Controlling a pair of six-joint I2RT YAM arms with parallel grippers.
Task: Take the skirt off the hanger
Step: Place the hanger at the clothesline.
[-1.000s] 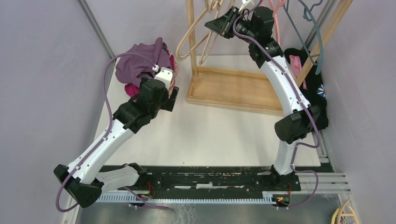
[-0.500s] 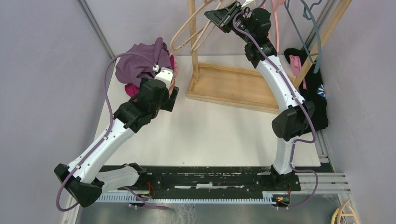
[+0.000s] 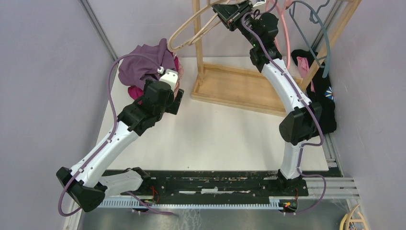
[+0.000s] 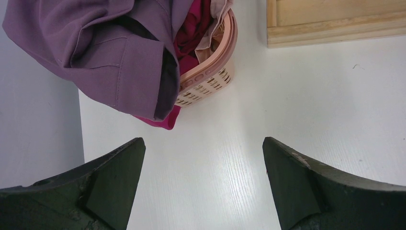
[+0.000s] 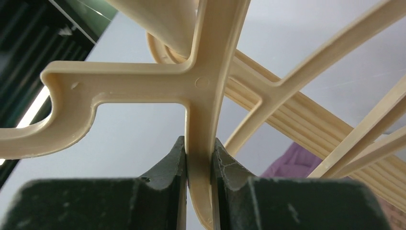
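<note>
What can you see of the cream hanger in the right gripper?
The cream hanger looks like moulded plastic: a flat central stem, a side arm ending in a notched hook, and ribbed curved shoulders. It is bare, with no garment on it. The right gripper is shut on the stem, holding it aloft and tilted by the wooden rack. Whether they touch cannot be told.

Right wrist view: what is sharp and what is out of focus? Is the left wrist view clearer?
Right wrist view: the beige hanger in the right gripper is sharp, the purple cloth behind it blurred. Left wrist view: the pink basket is sharp, the light even, without glare.
</note>
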